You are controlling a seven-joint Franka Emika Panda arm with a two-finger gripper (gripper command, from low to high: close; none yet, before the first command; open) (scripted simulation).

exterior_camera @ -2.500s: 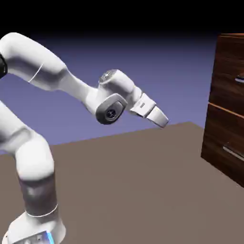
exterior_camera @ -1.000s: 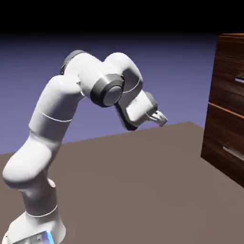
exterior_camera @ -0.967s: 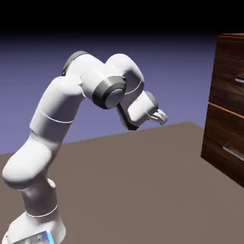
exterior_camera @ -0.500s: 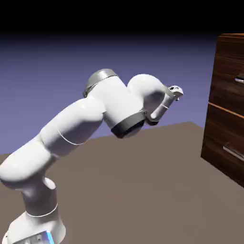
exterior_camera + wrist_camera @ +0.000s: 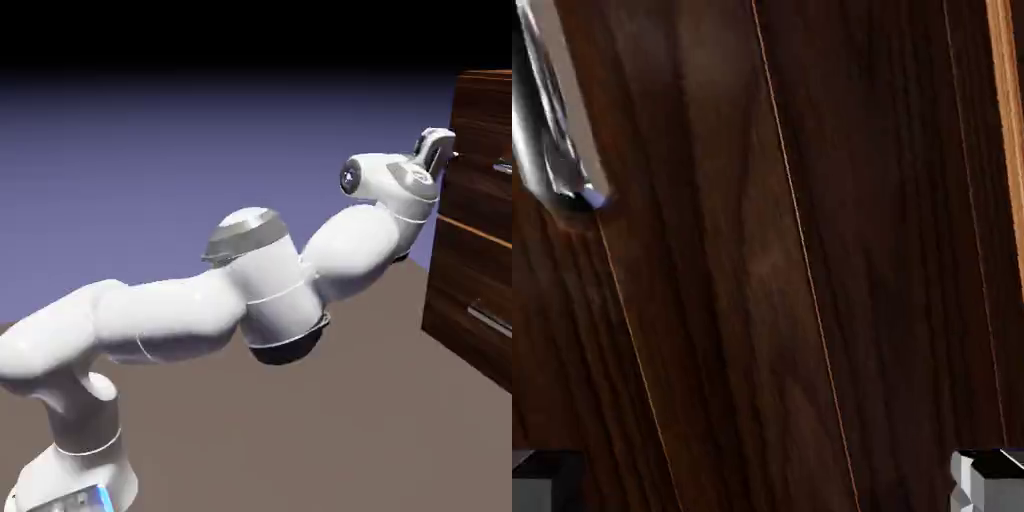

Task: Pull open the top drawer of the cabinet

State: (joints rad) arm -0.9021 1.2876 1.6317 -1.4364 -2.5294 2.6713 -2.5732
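Top drawer (image 5: 480,195) of the cabinet (image 5: 465,290) closed, the jaws wide apart near it

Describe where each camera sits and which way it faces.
Exterior view: stands off beside the robot, looking across the table toward the cabinet at the picture's right; it shows the white arm from base to gripper.

Hand view: rides on the hand, looking along the gripper at close wood grain; only the two finger tips show, wide apart at the bottom edge.

Shared: both show the cabinet's dark wood, a silver handle and the gripper's fingers. Which handle the hand view shows, I cannot tell for certain.
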